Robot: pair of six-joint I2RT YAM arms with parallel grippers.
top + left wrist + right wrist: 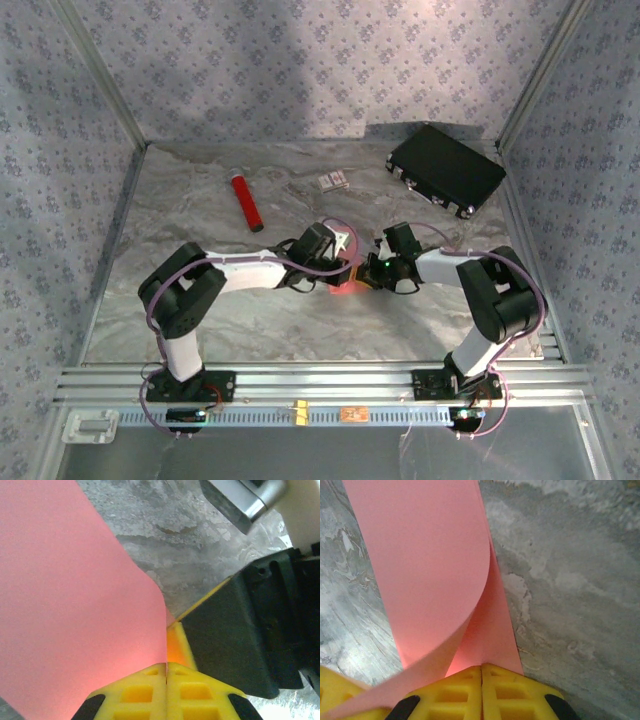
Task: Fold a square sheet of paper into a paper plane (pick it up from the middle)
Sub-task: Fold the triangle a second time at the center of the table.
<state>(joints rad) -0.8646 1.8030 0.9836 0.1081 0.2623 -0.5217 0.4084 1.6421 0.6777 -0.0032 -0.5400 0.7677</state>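
1. Pale blue-grey walls with a small repeating floral print enclose the left, back and right sides.
2. A grey marbled tabletop serves as the floor.
3. Silver aluminium frame posts rise at the back corners.
4. A slotted aluminium rail spans the near edge.
5. Soft light shades the back wall unevenly.

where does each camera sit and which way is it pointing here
Top external: fixed above and behind the arm bases, looking down over the marble table; both arms show, left tool and right tool meeting mid-table.
Left wrist: on the left arm, looking along its closed yellow fingers at the pink paper sheet; the right tool's dark body sits alongside.
Right wrist: on the right arm, looking down its closed yellow fingers at the curled sheet.
Shared: both wrist views show the same sheet pinched at the fingers.
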